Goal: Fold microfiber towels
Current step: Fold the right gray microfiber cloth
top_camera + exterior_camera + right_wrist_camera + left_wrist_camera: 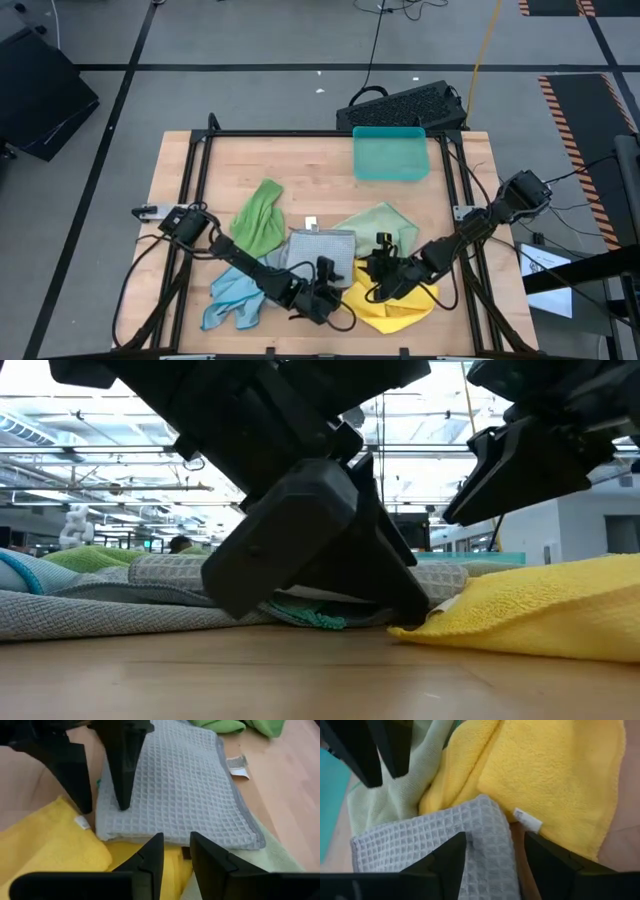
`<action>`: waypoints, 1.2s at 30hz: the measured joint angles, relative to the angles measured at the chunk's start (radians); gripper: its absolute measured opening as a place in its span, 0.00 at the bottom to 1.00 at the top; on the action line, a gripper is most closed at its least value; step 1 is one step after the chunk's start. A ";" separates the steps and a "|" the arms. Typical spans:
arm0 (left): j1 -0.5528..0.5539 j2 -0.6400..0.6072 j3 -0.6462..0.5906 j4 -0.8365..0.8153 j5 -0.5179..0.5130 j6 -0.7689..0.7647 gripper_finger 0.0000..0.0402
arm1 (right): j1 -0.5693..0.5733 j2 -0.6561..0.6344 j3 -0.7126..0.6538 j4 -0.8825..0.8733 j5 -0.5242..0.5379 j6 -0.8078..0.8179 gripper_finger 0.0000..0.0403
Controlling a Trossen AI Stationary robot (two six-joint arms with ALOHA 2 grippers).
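Grey towel (320, 247) at table centre, folded, yellow towel (400, 305) touching at four o'clock. Left gripper (322, 300) spread astride grey's six o'clock corner; right gripper (383, 272) empty, narrowly parted, at three o'clock. Best pinch both layers squarely, clear of yellow.

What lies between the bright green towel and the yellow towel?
In the high view, the folded grey towel lies between the bright green towel and yellow towel.
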 joint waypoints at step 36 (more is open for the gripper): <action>-0.119 -0.001 0.004 -0.049 -0.164 -0.274 0.72 | -0.118 -0.018 -0.006 -0.119 -0.301 -0.517 0.22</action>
